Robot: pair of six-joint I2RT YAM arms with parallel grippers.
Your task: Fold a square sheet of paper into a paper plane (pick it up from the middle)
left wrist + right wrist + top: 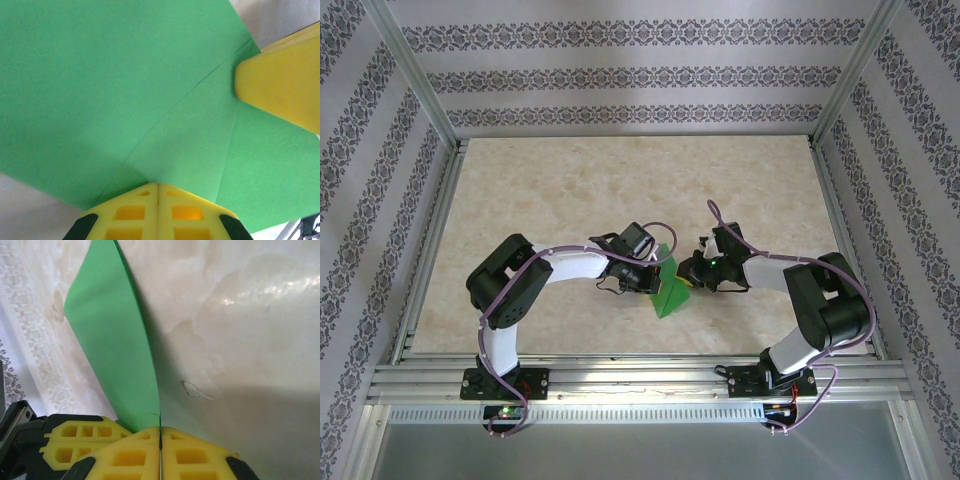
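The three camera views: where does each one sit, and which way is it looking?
Top external: fixed above and behind the arms, looking down at the table; the left arm, right arm and the green paper between them show.
Left wrist: on the left arm, looking along its yellow fingers; the left jaws are shut on the green paper.
Right wrist: on the right arm, looking along its fingers at the table; the right jaws are shut on the paper's edge.
Shared: all three see the green paper.
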